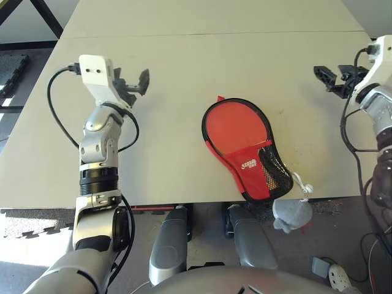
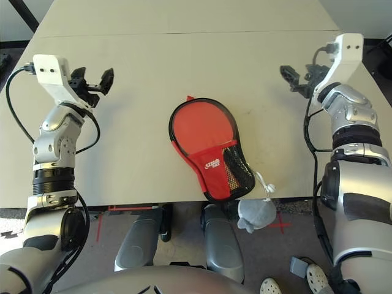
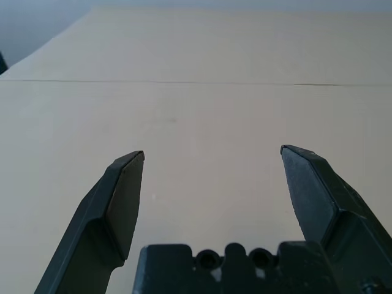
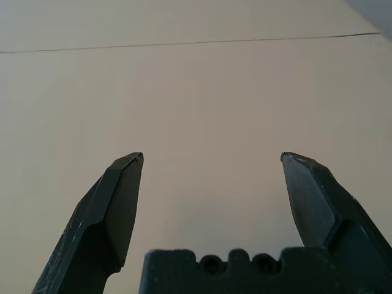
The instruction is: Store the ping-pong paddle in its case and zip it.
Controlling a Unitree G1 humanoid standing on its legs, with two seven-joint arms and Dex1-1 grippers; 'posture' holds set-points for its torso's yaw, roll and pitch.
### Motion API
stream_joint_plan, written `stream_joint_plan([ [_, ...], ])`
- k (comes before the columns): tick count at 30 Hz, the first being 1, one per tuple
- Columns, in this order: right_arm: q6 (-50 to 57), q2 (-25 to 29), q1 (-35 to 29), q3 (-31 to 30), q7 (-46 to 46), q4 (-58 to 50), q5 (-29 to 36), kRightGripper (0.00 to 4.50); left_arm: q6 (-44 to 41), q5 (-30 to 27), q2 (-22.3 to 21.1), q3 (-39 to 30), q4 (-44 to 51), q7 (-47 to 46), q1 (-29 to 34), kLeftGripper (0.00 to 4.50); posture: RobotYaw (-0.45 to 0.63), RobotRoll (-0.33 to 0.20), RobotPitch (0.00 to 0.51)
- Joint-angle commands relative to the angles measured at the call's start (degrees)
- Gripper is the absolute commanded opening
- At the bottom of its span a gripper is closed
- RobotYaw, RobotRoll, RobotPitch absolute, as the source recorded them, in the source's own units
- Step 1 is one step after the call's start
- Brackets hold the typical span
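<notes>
The case (image 1: pixel 236 138) lies flat near the table's front edge, at the middle, red side up with black piping. Its mesh pocket (image 1: pixel 272 174) and white logo (image 1: pixel 248 164) sit toward the front. The grey pull charm (image 1: pixel 291 214) hangs over the table edge on a white cord. The ping-pong paddle is hidden; I cannot tell whether it is inside the case. My left gripper (image 1: pixel 136 86) hovers open well to the left of the case, with nothing between its fingers (image 3: pixel 122 202). My right gripper (image 2: pixel 297 78) is open far to the right, also holding nothing.
The beige table (image 1: pixel 184 55) has a seam line running across its far part. Its front edge runs just behind the charm. On the floor at the right lie cables and a white clog (image 1: pixel 337 278).
</notes>
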State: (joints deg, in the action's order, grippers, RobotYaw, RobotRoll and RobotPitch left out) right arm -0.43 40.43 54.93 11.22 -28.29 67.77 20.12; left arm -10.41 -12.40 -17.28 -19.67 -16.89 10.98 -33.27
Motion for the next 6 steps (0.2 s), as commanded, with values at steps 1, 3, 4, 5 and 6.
stream_joint_plan([
  [1, -2.3, -0.6, -1.4, 2.5, 2.5, 2.2, -1.5, 4.48, 3.2, 0.5, -0.9, -1.2, -3.1, -2.4, 0.4, 4.50, 0.08, 0.000, 0.206],
  [3, -2.8, -1.0, -1.9, 3.0, 3.0, 2.6, -2.0, 4.48, 4.0, 0.4, -1.1, -1.4, -4.0, -3.2, 0.4, 4.50, 0.08, 0.000, 0.206],
  [4, -2.9, -1.2, -2.0, 3.2, 3.0, 2.6, -2.3, 4.48, 4.3, 0.3, -1.2, -1.2, -4.2, -3.3, 0.4, 4.50, 0.08, 0.000, 0.206],
  [5, -2.9, -1.4, -2.0, 3.4, 2.9, 2.6, -2.6, 4.48, 4.4, 0.1, -1.3, -1.1, -4.3, -3.2, 0.4, 4.50, 0.08, 0.000, 0.207],
  [6, -3.0, -1.6, -2.0, 3.6, 2.9, 2.6, -2.8, 4.48, 4.5, 0.0, -1.3, -0.9, -4.4, -3.3, 0.5, 4.50, 0.08, 0.000, 0.207],
])
